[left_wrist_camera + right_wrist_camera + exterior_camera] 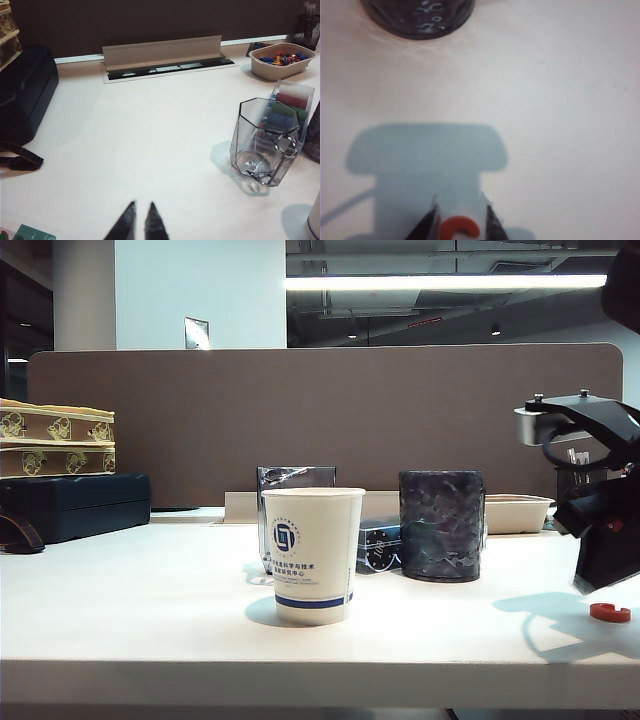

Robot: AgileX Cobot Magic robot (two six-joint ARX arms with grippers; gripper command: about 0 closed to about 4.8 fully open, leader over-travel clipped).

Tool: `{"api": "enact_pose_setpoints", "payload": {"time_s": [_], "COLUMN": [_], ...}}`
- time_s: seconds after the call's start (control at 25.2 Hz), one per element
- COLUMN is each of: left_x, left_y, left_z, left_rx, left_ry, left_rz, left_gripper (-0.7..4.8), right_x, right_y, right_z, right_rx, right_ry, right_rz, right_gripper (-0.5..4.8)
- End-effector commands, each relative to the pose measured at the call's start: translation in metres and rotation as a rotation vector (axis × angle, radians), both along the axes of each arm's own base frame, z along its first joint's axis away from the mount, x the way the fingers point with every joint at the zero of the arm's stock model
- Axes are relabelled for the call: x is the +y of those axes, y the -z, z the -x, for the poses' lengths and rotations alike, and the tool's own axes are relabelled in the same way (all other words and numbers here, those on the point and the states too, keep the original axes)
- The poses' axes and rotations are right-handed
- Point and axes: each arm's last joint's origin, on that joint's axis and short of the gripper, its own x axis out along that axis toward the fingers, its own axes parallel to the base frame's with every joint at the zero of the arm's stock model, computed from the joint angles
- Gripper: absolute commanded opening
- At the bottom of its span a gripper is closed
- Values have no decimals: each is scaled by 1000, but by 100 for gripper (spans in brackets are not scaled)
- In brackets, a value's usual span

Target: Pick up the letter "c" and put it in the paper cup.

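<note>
From outside, the letter "c" (610,612) lies flat on the worktop (150,610) just under my right pincer (600,565), well right of the paper cup (312,555).

Left wrist: my left pincer (139,223) hangs nearly closed, empty, far off.

Right wrist: half-open fingers (426,225) flank the letter, whether touching I cannot tell.
</note>
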Motion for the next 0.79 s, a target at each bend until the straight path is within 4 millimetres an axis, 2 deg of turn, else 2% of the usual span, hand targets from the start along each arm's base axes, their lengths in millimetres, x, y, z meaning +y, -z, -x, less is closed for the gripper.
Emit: {"api": "enact_pose_setpoints", "payload": {"time_s": [0.04,0.12,0.79], "left_x": [0,0,0], "left_y": [-2,-2,1], "left_z": [0,0,0], "left_rx": [-22,-21,17], "left_ry": [-2,-2,-2], "left_rz": [2,2,1], "left_gripper": [27,27,27], "right_x": [0,-1,-3], "right_y": [0,1,6], "right_z": [1,2,7], "right_rx": [9,27,95], "right_ry": [3,3,3], "right_rz": [14,22,53], "right_gripper": [151,200,217]}}
